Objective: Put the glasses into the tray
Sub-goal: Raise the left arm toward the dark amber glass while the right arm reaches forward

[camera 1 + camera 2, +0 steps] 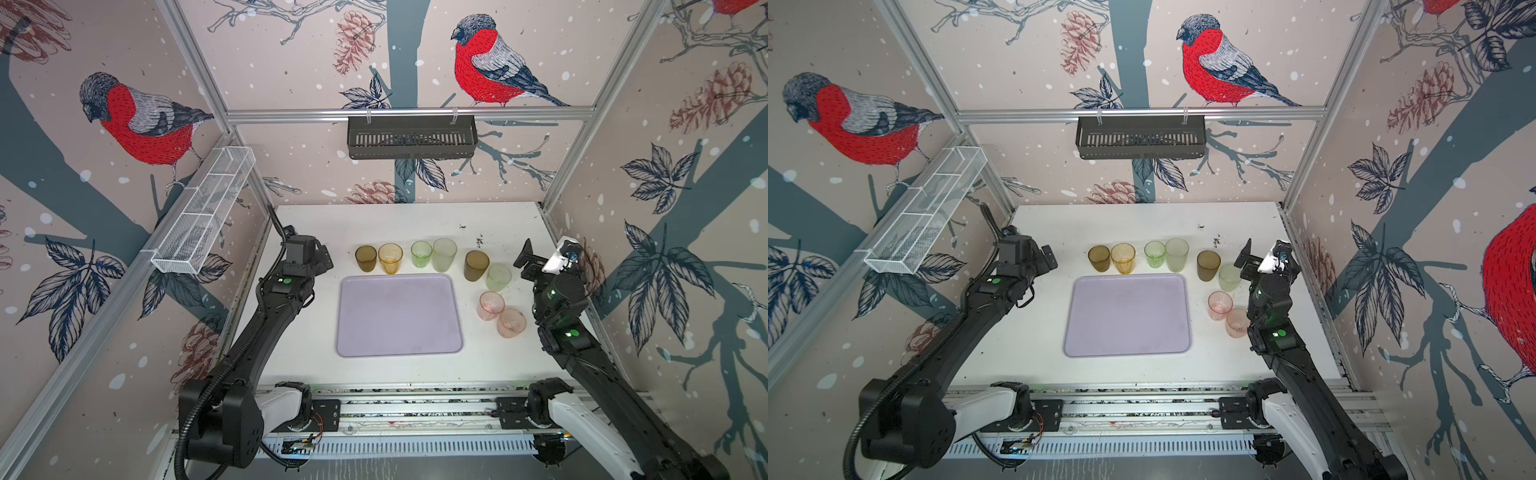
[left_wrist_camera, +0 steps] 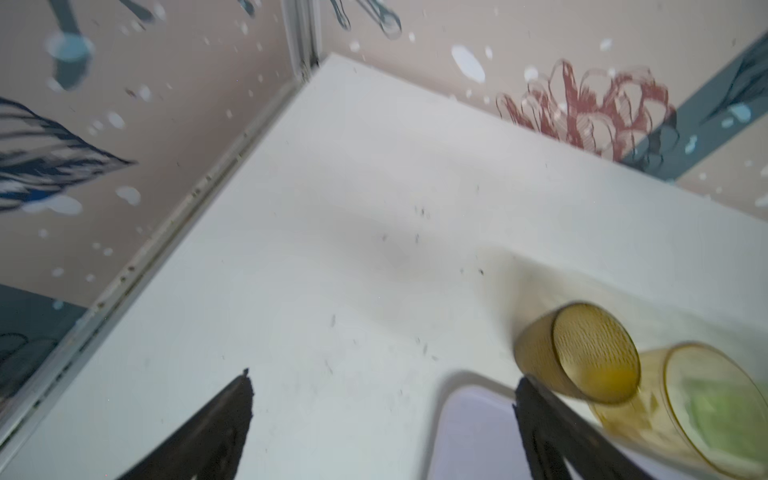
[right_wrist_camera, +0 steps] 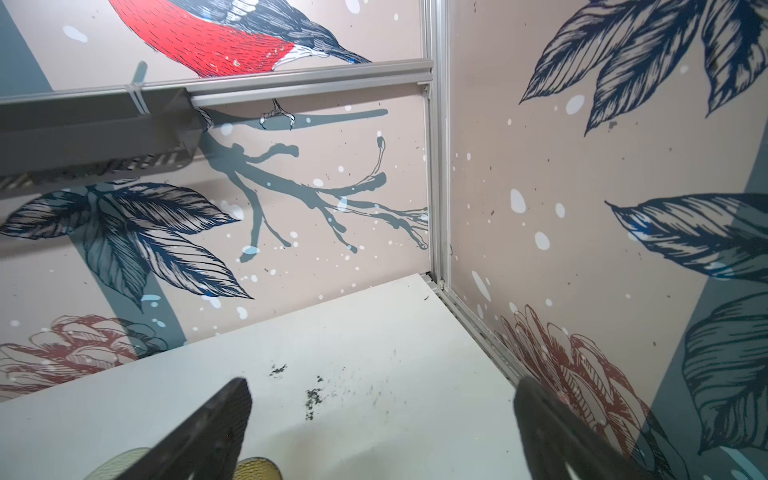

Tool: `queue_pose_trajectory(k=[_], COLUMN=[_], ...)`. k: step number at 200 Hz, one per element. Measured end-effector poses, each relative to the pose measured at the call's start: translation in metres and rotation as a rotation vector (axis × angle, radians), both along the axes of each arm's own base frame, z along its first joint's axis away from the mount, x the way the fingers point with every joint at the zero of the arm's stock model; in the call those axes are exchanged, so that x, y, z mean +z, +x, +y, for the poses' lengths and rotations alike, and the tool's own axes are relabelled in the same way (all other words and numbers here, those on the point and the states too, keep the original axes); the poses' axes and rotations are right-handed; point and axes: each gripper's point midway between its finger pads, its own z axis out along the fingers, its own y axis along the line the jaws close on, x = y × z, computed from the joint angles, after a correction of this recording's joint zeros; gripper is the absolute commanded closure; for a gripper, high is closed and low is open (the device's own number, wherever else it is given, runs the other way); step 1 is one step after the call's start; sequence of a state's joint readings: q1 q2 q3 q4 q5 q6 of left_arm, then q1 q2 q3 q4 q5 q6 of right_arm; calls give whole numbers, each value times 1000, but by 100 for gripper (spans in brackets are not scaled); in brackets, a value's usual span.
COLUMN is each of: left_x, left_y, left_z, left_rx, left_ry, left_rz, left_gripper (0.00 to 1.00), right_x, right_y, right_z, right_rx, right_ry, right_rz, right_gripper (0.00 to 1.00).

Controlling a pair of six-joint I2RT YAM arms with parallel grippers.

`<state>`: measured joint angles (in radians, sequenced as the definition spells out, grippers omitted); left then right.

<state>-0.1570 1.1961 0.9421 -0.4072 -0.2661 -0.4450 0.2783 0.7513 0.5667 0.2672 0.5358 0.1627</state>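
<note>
- Plainly, nothing is placed yet: the flat pale lilac rectangular tray lies bare at the centre of both top views, on the white table.
- All eight small translucent glasses stand upright on the table outside the tray.
  - A short brown glass, an amber glass and two pale green ones line the tray's upper edge.
  - A taller brown glass, a third pale green glass and two pink glasses stand to its right.
- The left claw hangs wide open and empty just left of the short brown glass.
- The right claw gapes empty beside the third pale green glass.
- The step in hand looks like the first reach. Next, a claw must straddle one glass without knocking its close neighbour, then close.
</note>
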Motion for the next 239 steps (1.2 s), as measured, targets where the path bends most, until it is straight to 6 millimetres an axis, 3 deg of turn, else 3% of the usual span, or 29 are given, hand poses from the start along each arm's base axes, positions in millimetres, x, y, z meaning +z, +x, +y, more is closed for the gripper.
queue_pose_trajectory(k=[33, 83, 131, 171, 206, 239], left_x=[-1, 21, 9, -6, -26, -39], left_y=[-14, 8, 45, 68, 76, 81], left_z=[-39, -79, -93, -98, -102, -104], left_rx=[-104, -168, -183, -177, -179, -190], left_ry=[-134, -256, -252, -246, -234, -217], left_rz=[141, 256, 377, 430, 478, 503], left_gripper=[3, 4, 8, 12, 15, 20], right_x=[14, 7, -9, -8, -23, -24], right_y=[7, 28, 43, 45, 36, 24], right_z=[14, 72, 131, 179, 210, 233], right_rx=[31, 251, 467, 650, 772, 858], right_ry=[16, -20, -58, -99, -158, -222], right_rz=[139, 361, 487, 522, 576, 582], right_gripper=[0, 0, 0, 1, 0, 0])
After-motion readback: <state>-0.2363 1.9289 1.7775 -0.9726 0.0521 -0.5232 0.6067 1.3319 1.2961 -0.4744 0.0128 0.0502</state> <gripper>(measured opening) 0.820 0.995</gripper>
